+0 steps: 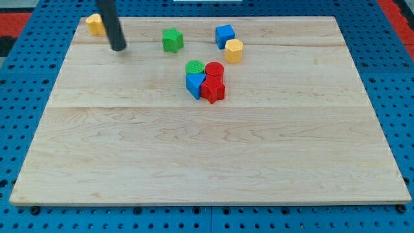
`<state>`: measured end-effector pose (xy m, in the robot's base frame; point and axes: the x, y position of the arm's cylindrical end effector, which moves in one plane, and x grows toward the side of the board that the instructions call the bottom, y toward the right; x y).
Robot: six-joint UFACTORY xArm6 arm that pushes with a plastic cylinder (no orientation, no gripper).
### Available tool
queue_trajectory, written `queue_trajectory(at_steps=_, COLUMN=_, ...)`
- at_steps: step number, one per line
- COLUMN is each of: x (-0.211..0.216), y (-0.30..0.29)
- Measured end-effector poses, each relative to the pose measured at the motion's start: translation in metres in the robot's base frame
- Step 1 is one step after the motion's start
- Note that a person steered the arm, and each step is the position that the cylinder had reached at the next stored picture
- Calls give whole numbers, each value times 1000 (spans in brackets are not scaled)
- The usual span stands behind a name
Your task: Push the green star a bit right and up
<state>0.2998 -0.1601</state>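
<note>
Green star (172, 40) right of my tip (118, 48)

on the wooden board (129, 149) lie seven blocks: two green (172, 40), two blue (224, 35), two yellow (233, 50), two red (213, 90). make that eight.

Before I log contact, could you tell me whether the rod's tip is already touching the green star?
No, my tip stands apart from the green star, off to the view's left with bare board between them.
</note>
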Motion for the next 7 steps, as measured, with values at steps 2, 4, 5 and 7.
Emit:
queue_trajectory(at_steps=2, x=-2, y=31)
queue_trajectory(at_steps=4, x=-16, y=81)
queue_trajectory(at_steps=5, x=-29, y=81)
queue_trajectory(at_steps=7, x=-48, y=92)
